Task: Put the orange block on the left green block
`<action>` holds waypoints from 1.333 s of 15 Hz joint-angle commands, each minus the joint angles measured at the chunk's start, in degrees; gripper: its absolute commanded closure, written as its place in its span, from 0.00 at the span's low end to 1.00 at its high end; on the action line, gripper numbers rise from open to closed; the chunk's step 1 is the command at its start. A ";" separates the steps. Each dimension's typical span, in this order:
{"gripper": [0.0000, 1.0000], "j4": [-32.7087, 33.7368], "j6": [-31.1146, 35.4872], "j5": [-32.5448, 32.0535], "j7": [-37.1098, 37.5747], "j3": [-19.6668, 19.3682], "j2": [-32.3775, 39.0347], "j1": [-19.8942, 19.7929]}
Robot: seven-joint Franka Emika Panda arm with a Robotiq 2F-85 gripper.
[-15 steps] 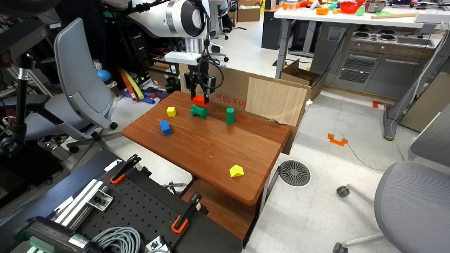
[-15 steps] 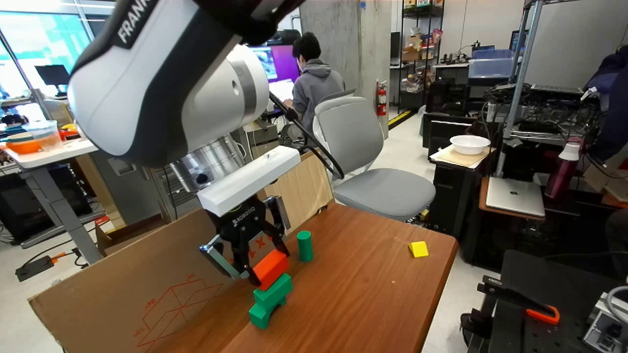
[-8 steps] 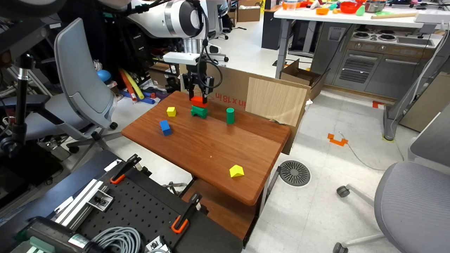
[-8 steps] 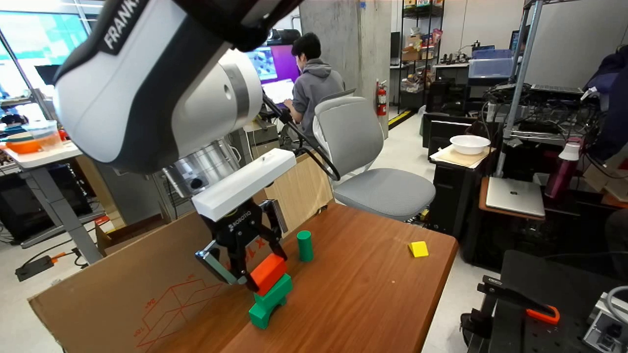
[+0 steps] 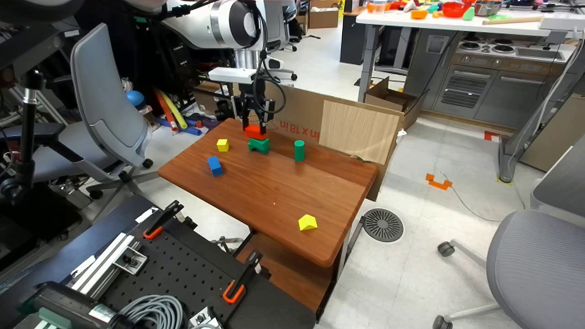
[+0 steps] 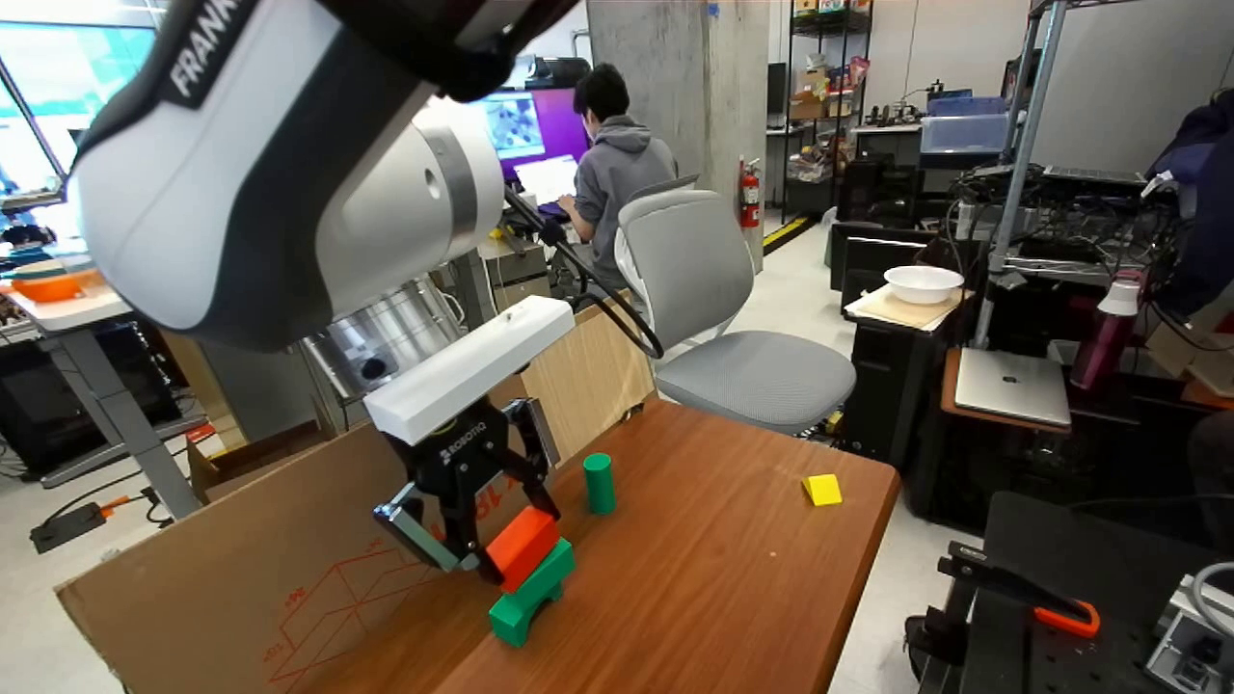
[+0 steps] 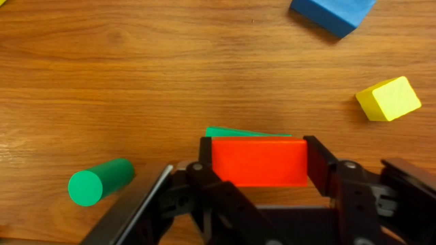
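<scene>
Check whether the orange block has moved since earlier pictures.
Yes: in both exterior views, the orange block has shifted picture-left, away from the green cylinder.

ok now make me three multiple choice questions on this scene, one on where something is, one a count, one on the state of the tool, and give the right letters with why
1. In the wrist view, where does the green cylinder show relative to the orange block?
A) above it
B) left of it
C) right of it

2. How many yellow blocks show on the wooden table?
A) two
B) four
C) five

3. How does the tool stand?
A) open, with nothing in it
B) shut on the blue block
C) shut on the orange block

Right letters:
1: B, as the wrist view has the green cylinder at lower left.
2: A, since an exterior view shows a pair of them, well apart.
3: C, because the wrist view shows the orange block held between its two fingers.
</scene>
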 commanded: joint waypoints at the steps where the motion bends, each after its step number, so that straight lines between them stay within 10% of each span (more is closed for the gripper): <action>1: 0.59 2.72 -2.89 -0.68 -0.79 -0.42 1.14 0.28; 2: 0.45 2.90 -3.14 -0.66 -0.22 -0.60 1.25 0.37; 3: 0.09 2.86 -3.12 -0.65 -0.32 -0.61 1.25 0.34; 5: 0.01 2.76 -3.14 -1.01 -0.17 -0.85 1.23 0.57; 20: 0.00 -17.48 3.13 2.42 -0.26 1.26 -22.45 -1.29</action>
